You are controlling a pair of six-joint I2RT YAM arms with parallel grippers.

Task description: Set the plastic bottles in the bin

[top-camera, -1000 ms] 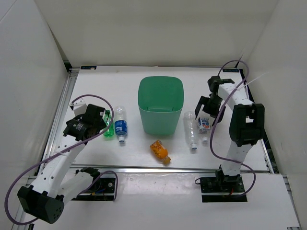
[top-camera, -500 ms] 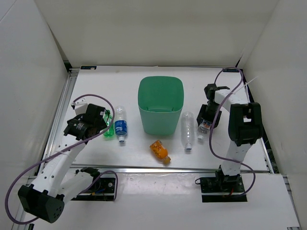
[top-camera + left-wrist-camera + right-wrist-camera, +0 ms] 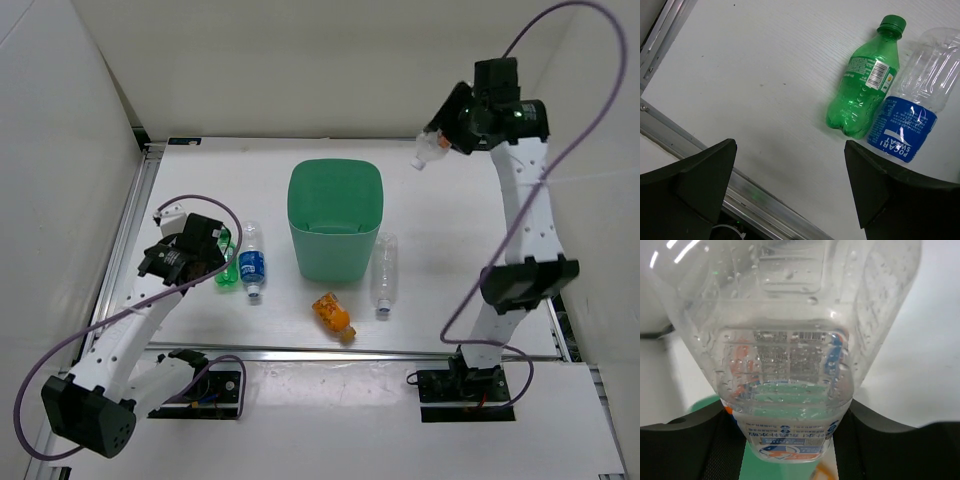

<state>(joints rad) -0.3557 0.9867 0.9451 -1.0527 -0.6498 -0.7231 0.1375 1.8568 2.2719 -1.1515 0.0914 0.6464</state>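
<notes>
My right gripper (image 3: 443,136) is raised high above the table's back right, shut on a clear plastic bottle (image 3: 429,151) with a blue, white and orange label. In the right wrist view this bottle (image 3: 790,340) fills the frame between the black fingers (image 3: 875,440). The mint-green bin (image 3: 335,215) stands mid-table, to the lower left of the held bottle. My left gripper (image 3: 790,150) hangs open over bare table just left of a green bottle (image 3: 865,90) and a blue-labelled clear bottle (image 3: 912,115). A plain clear bottle (image 3: 383,270) lies against the bin's right side. An orange bottle (image 3: 333,314) lies in front of the bin.
White walls close in the table on the left, back and right. A metal rail (image 3: 130,240) runs along the left edge, and another (image 3: 700,150) crosses the left wrist view under the open fingers. A purple cable (image 3: 590,60) loops above the raised right arm.
The right gripper closed on the labelled clear bottle and lifted it high toward the back. The plain clear bottle rolled left toward the bin. The left arm barely moved.
</notes>
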